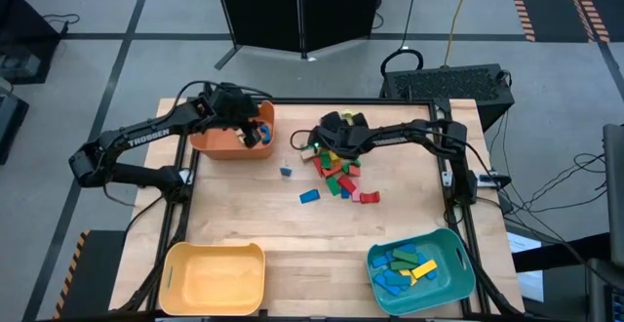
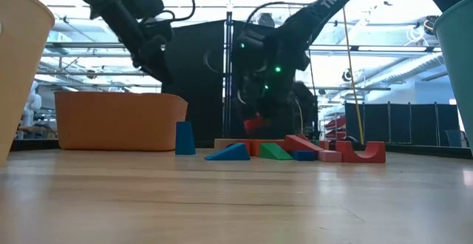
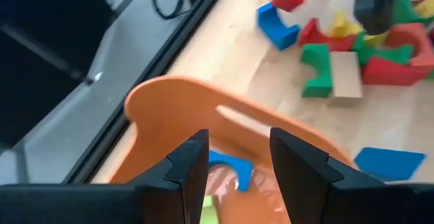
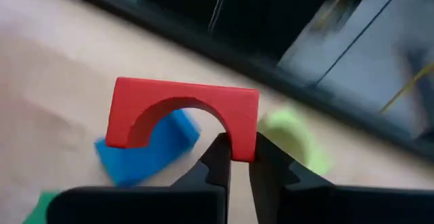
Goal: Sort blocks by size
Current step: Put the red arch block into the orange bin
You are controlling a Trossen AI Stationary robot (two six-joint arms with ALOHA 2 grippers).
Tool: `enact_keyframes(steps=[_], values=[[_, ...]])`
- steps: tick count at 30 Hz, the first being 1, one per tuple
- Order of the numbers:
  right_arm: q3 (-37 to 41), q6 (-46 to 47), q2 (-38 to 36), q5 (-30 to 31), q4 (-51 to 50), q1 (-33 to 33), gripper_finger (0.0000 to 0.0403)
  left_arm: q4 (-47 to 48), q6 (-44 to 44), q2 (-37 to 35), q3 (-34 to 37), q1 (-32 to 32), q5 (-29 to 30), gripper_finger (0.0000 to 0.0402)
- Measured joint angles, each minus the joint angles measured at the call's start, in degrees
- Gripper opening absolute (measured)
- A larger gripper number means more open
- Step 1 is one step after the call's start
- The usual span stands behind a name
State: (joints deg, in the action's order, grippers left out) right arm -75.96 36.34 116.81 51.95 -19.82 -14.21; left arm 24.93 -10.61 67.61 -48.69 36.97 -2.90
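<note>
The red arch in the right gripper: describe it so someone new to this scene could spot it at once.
Start at the heap of blocks on the far middle of the table, right of the orange bin. The right gripper hangs over that heap, shut on one leg of the red arch. It alone is lifted clear of the wood; no other block is held.

One camera looks straight down, one level across the table (image 1: 390, 224); wrist cameras sit close. All share the blocks (image 1: 336, 171).
</note>
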Motion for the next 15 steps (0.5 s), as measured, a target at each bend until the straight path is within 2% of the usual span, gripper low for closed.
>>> enact_keyframes(steps=[4, 6, 12, 15], values=[[0.0, -10.8, -0.2, 10.5, 7.4, 3.1, 0.0023, -1.1, -0.2, 0.0, 0.0, 0.0, -3.1, 0.0158], [0.0, -17.2, -0.4, 13.0, 12.7, 4.6, 0.0023, -1.5, -0.2, 0.0, 0.0, 0.0, -4.0, 0.0158], [0.0, -35.9, -0.4, 12.8, 28.8, 8.2, 0.0022, -3.4, -0.7, 0.0, 0.0, 0.0, -4.7, 0.0158], [0.0, -42.1, -0.4, 12.4, 33.7, 9.5, 0.0023, -4.1, -2.8, 0.0, 0.0, -0.5, -7.6, 0.0158]])
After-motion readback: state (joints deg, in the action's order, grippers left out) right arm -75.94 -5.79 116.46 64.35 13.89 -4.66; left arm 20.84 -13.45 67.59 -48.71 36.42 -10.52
